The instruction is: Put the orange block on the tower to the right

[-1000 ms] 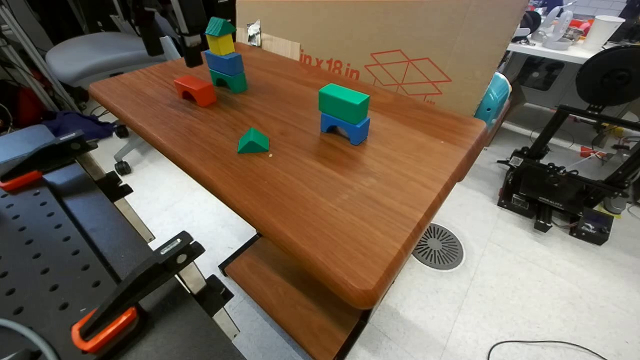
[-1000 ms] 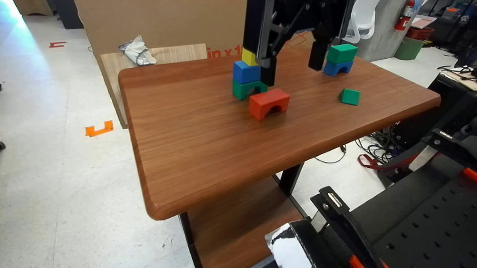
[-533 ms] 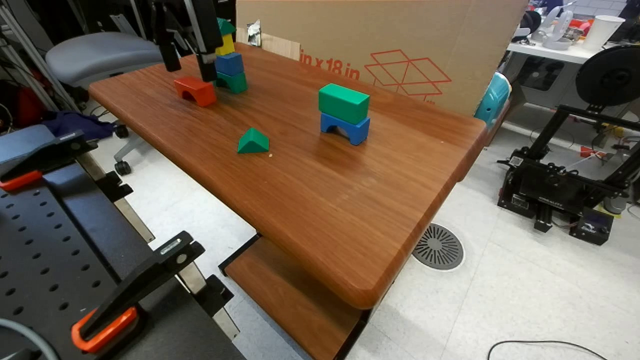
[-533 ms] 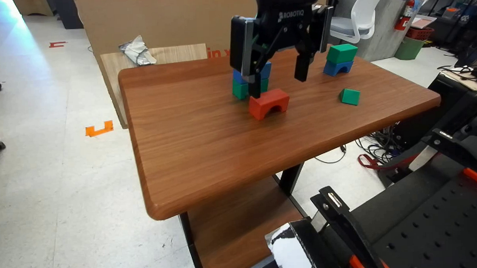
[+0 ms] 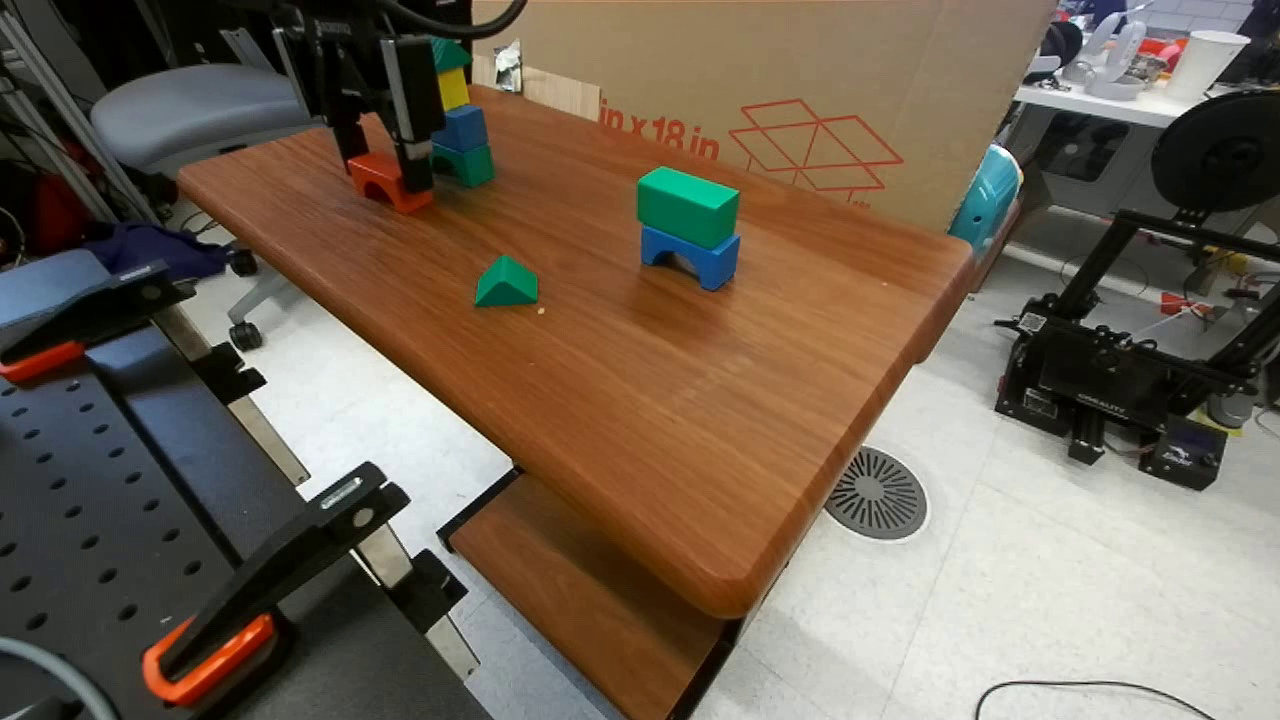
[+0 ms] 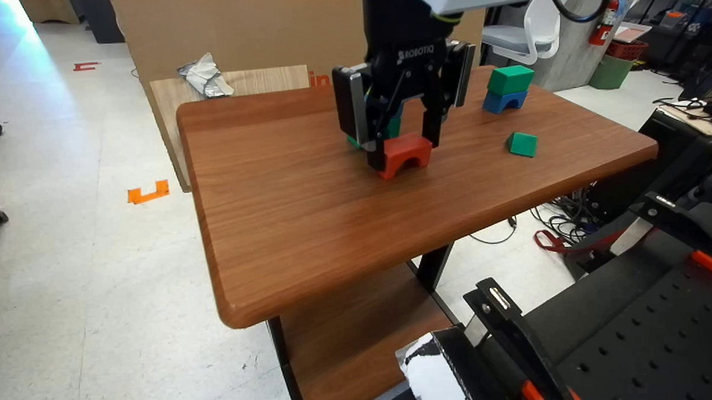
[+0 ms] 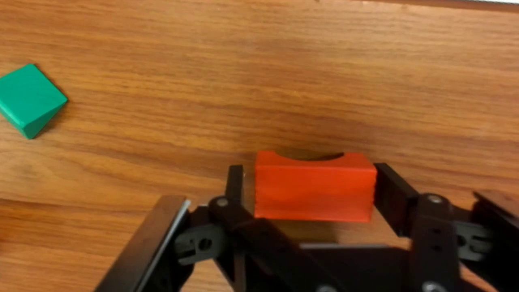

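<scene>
Your gripper (image 7: 308, 184) straddles the orange block (image 7: 314, 194), its fingers (image 7: 234, 182) parted a little wider than the block, one at each end: in the wrist view you see a narrow strip of wood between the block and the finger to the left of it, while the finger at the opposite end sits so close that you cannot tell whether it touches. The orange block rests on the brown wooden table (image 5: 620, 400), arch side down. Just beside it, partly hidden behind your gripper in both exterior views, rises a taller stack (image 5: 462, 116); from the bottom up you can make out a green arch block (image 5: 472, 166), a blue block (image 5: 466, 130), a yellow piece (image 5: 454, 88) and a green roof piece (image 5: 450, 54). Well apart from your gripper, to the right of the orange block in both exterior views, stands the tower to the right (image 5: 690, 228): a green rectangular block (image 6: 509, 80) on a blue arch block (image 5: 718, 268). In an exterior view, a green triangular piece (image 5: 507, 285) lies between the orange block and that tower, nearer the table's long front edge, and it shows again at the left border of the wrist view.
</scene>
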`<act>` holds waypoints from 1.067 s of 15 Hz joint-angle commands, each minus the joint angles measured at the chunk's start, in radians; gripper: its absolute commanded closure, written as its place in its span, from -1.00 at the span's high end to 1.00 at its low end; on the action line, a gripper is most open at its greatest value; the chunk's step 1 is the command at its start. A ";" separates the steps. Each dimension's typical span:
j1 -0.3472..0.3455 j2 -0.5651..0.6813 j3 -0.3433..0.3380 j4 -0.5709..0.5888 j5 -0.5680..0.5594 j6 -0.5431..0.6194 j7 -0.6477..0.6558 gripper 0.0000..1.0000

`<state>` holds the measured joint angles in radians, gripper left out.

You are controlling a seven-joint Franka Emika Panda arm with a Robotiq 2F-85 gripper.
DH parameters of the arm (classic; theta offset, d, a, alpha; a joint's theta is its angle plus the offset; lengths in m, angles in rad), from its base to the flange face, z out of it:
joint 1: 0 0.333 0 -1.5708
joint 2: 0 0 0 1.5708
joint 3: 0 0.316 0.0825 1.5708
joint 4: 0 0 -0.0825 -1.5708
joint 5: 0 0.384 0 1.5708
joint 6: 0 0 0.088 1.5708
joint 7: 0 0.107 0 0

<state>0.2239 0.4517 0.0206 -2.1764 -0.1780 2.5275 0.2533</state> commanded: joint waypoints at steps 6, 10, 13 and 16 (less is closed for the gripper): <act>0.006 -0.039 -0.010 -0.021 -0.002 -0.023 0.011 -0.15; -0.026 -0.121 -0.008 -0.108 0.026 -0.001 0.000 -0.15; -0.059 -0.175 -0.018 -0.167 0.035 0.016 -0.002 -0.15; -0.085 -0.209 -0.048 -0.179 0.001 0.028 0.008 -0.15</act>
<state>0.1620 0.3059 -0.0045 -2.3142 -0.1663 2.5340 0.2533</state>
